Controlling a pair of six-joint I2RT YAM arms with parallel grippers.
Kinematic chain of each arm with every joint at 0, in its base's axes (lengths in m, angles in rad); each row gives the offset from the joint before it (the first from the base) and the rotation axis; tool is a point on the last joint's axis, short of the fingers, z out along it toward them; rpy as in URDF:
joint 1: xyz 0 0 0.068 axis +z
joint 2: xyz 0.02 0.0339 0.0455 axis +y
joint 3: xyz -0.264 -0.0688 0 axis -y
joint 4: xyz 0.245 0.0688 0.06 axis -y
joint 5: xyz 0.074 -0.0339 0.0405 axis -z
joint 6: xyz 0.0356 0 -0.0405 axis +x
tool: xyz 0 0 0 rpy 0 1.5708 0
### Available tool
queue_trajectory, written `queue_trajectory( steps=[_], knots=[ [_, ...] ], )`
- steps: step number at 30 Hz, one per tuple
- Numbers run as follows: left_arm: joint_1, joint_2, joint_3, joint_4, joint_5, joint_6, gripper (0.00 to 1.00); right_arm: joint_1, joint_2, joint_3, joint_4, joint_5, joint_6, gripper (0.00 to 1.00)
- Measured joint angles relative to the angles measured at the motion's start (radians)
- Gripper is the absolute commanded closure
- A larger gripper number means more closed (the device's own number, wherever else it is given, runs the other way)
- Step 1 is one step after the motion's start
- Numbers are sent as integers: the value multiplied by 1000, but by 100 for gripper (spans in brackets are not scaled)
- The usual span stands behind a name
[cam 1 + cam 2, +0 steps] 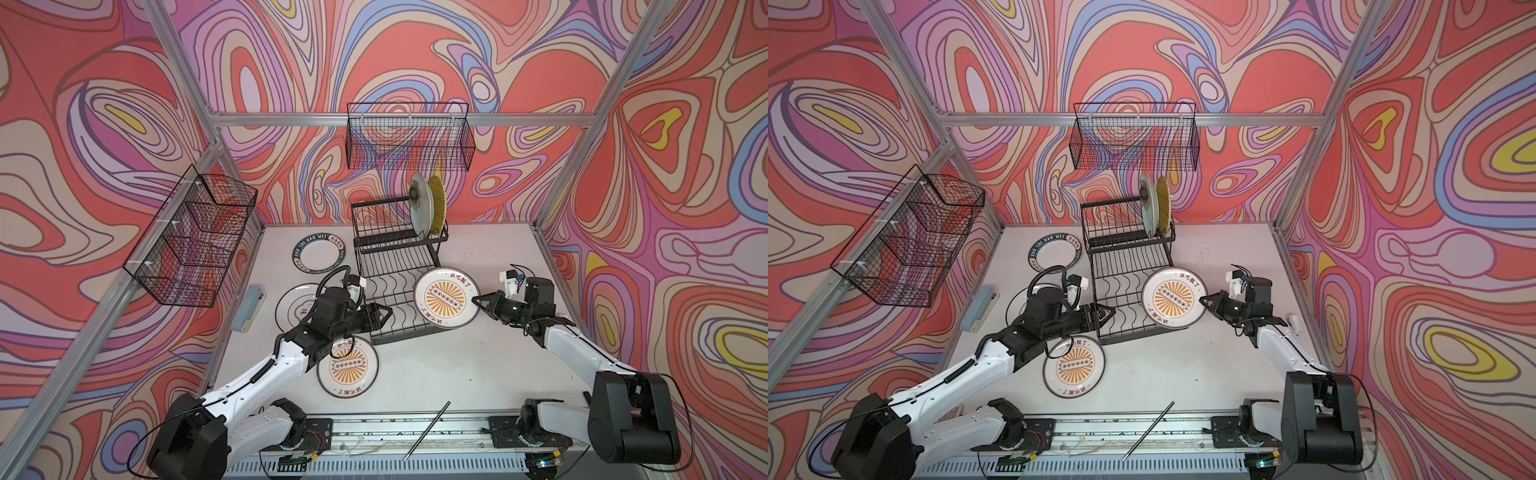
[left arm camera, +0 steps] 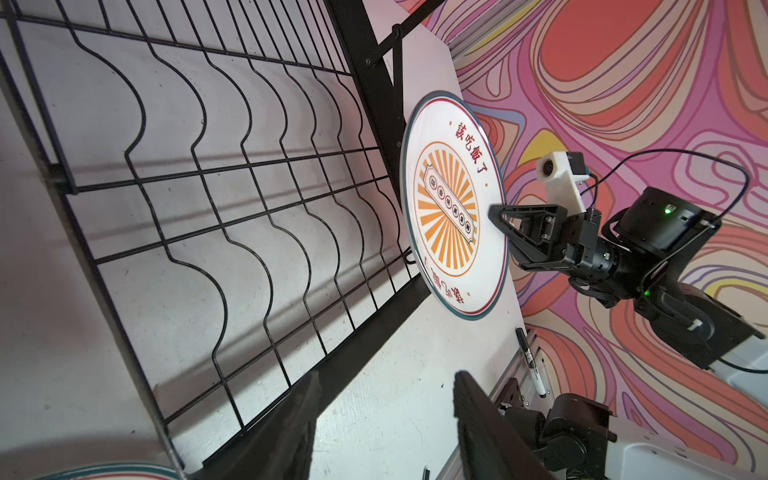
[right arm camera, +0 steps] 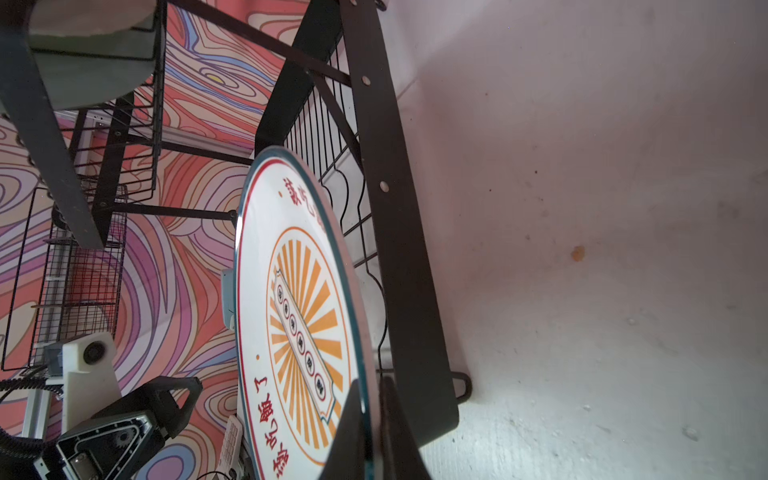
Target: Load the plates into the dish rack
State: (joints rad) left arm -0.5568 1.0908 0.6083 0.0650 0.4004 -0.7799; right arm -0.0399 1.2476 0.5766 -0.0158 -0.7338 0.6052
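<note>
Your right end effector [image 1: 477, 300] is clamped on the rim of a sunburst plate [image 1: 446, 298] at the right side of the dish rack [image 1: 401, 333].

You hold that plate tilted up off the bench [image 1: 478, 365], with its printed face turned up and toward the left arm. The edge opposite the grip sits over the right rail of the lower tray; you cannot tell whether it touches. The lettered bar across its sunburst runs slantwise, one end toward the clamped fingers. Your left end effector [image 1: 388, 312] has its fingers apart around nothing, at the tray's front left corner. The green plate [image 1: 419, 208] and yellow plate [image 1: 438, 203] stand on edge at the upper tier's right end. The lettered plate [image 1: 320, 257], ringed plate [image 1: 289, 307] and second sunburst plate [image 1: 349, 368] lie flat on the bench, left of the rack.
</note>
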Motion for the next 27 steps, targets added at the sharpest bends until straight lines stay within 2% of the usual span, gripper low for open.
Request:
queue_trajectory(
  steps=[10, 27],
  knots=[
    [0, 0, 0, 6, 4, -3, 44, 106, 8, 50, 2, -9, -18, 100],
    [-1, -1, 0, 6, 4, -2, 44, 221, 32, 79, 47, -61, -31, 100]
  ],
)
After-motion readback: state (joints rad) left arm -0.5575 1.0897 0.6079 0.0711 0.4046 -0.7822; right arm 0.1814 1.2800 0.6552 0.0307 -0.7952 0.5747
